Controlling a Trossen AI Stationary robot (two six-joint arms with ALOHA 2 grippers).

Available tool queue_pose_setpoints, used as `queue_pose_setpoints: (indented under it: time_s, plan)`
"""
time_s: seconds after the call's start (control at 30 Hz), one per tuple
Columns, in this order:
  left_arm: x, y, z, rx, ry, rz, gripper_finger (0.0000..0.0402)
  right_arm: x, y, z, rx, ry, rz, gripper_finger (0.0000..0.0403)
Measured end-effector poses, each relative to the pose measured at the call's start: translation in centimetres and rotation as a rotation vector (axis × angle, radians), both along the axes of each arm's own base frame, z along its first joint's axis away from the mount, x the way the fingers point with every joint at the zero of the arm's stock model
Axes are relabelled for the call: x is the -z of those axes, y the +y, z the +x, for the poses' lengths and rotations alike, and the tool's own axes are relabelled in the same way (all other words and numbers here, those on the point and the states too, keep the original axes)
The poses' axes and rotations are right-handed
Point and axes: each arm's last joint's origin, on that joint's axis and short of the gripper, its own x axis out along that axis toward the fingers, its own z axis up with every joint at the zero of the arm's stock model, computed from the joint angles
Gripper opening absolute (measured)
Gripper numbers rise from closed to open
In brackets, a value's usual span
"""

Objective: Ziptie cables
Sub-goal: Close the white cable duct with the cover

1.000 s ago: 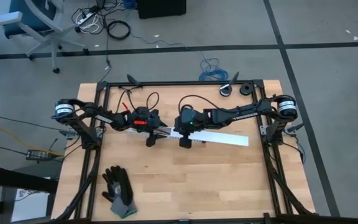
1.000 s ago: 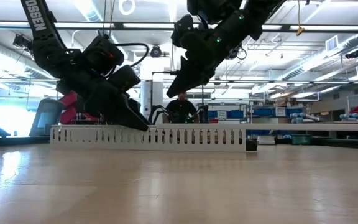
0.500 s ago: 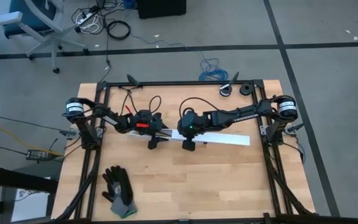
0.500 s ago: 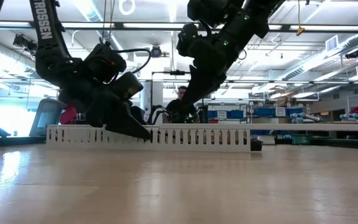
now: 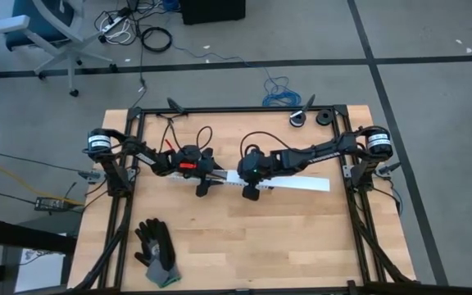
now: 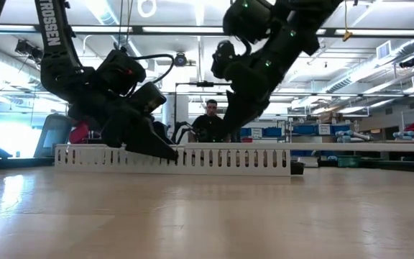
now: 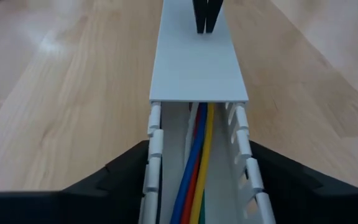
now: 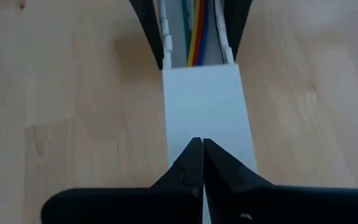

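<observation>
Two grippers meet at the duct (image 7: 197, 68): left (image 7: 194, 180) straddling it, right (image 8: 197, 163) clenched just above its lid.

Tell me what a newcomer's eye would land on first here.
The long white slotted duct across the table's middle, both arms meeting over it. The left tool straddles its open end, where coloured wires run inside; the right tool, shut, hovers just over the lid. A black glove lies near the front-left corner.

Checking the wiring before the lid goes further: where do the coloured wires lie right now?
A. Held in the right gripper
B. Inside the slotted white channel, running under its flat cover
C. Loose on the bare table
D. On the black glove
B: the coloured wires run inside the slotted white channel and vanish under its flat cover.
</observation>
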Motion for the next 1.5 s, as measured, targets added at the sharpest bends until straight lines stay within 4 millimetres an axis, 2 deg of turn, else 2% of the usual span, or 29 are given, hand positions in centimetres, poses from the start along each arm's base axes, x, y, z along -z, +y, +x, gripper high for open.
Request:
queue_pose_setpoints:
  time_s: [0.23,0.53,0.67,0.8,0.9,1.27,1.5]
  plan:
    - [0.0,0.0,0.0,-0.003,-0.001,-0.001,0.0231,0.8,0.0,-0.1,-0.002,-0.06,0.02,0.0]
    - [0.0,0.0,0.0,-0.009,0.0,-0.012,0.023,3.6,-1.8,2.3,-0.062,-0.147,0.13,0.0]
    - [0.0,0.0,0.0,-0.014,0.001,-0.022,0.023,3.2,-1.9,2.9,-0.112,-0.219,0.059,0.0]
    - [-0.1,0.1,0.0,-0.028,0.0,-0.035,0.023,1.4,-1.4,3.1,-0.167,-0.323,-0.028,0.0]
    - [0.0,0.1,0.0,-0.033,0.002,-0.045,0.0231,0.3,-1.4,3.0,-0.168,-0.356,-0.033,0.0]
    - [0.0,0.0,0.0,-0.029,0.008,-0.043,0.0292,0.4,-1.1,2.9,-0.163,-0.333,-0.015,0.0]
    - [0.2,0.0,-0.2,-0.033,0.038,-0.059,0.0299,0.5,-1.2,2.8,-0.154,-0.323,-0.003,0.0]
